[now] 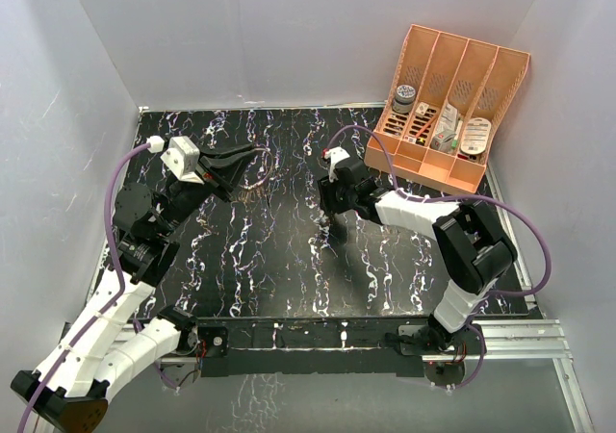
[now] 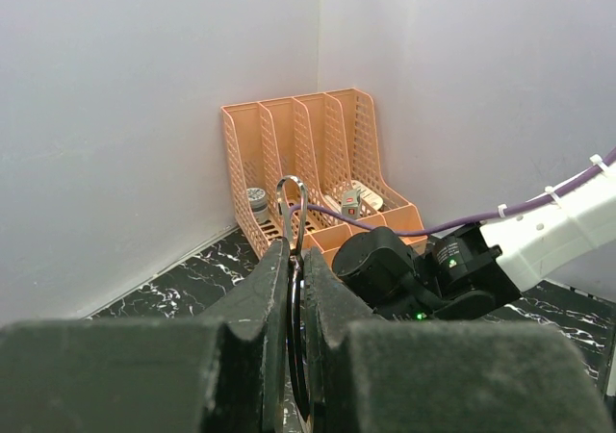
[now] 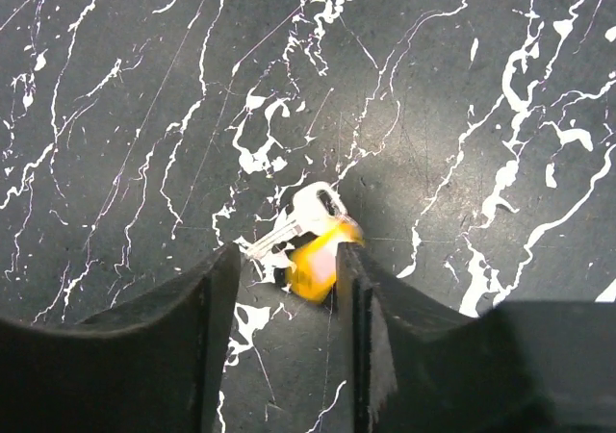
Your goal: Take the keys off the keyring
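Between the parted right fingers [image 3: 223, 308], silver and yellow keys [image 3: 308, 236] are seen on the desk [image 3: 462, 87], plainly only in the right wrist view. The keyring [image 2: 292, 179] is pinched upright by the closed left fingers [image 2: 274, 298], a rack [image 2: 308, 154] beyond.

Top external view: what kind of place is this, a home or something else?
Most likely a robot test cell in a lab. Plain white walls box in a black marbled table, the left arm and right arm are bolted at its near edge, and an orange organiser holds small items.
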